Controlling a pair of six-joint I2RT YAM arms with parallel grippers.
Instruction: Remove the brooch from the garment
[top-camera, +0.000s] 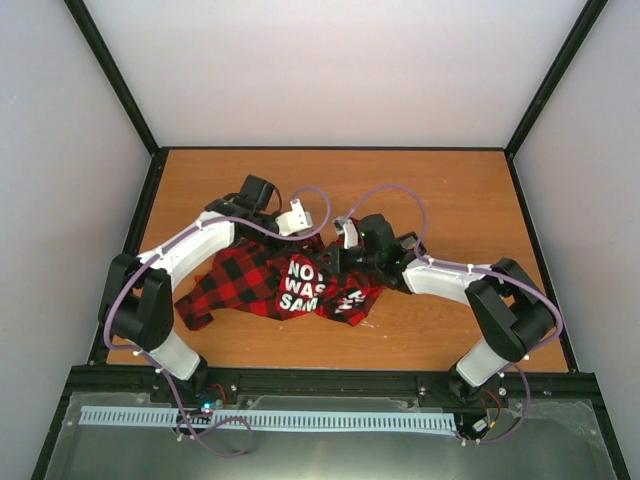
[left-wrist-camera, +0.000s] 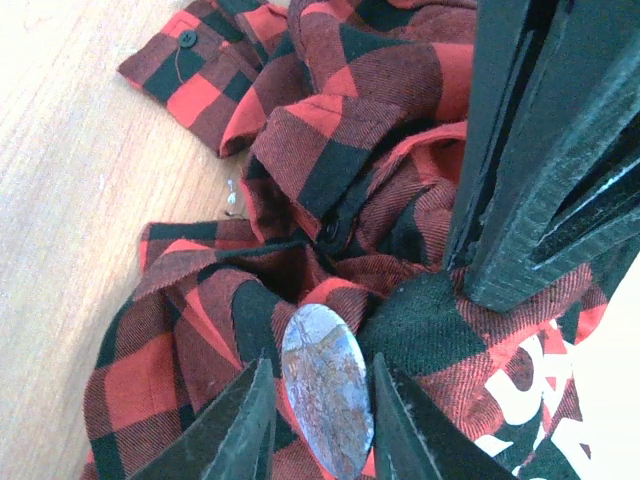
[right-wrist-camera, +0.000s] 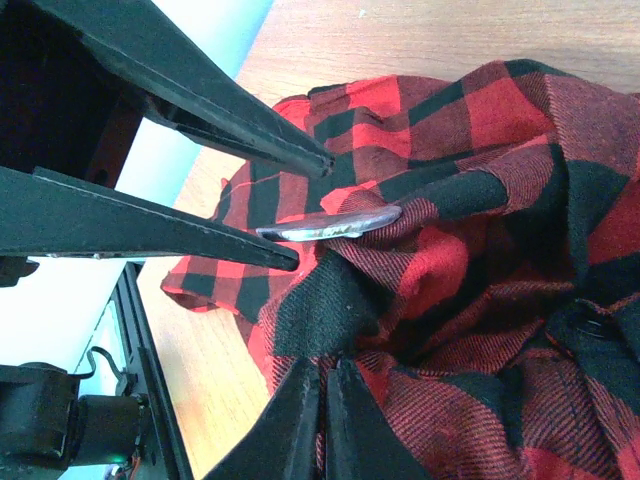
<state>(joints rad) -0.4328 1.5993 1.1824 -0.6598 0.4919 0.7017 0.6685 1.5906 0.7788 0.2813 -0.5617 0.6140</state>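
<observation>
Left claw (left-wrist-camera: 320, 365) spread, fingers (left-wrist-camera: 235, 430) astride the oval brooch (left-wrist-camera: 325, 395); right claw (left-wrist-camera: 480, 280), at its two o'clock, pinches a fold of the garment (top-camera: 250, 278) on the bench (top-camera: 430, 190).

Garment (top-camera: 262, 282) bunched mid-table (top-camera: 450, 200), white lettering up. L gripper (top-camera: 299, 238) & R gripper (top-camera: 336, 257) close together at its far edge.

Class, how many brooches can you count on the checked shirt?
1: an oval, stone-like brooch on the shirt, between the fingers of the left end effector. Folds may hide others.
</observation>
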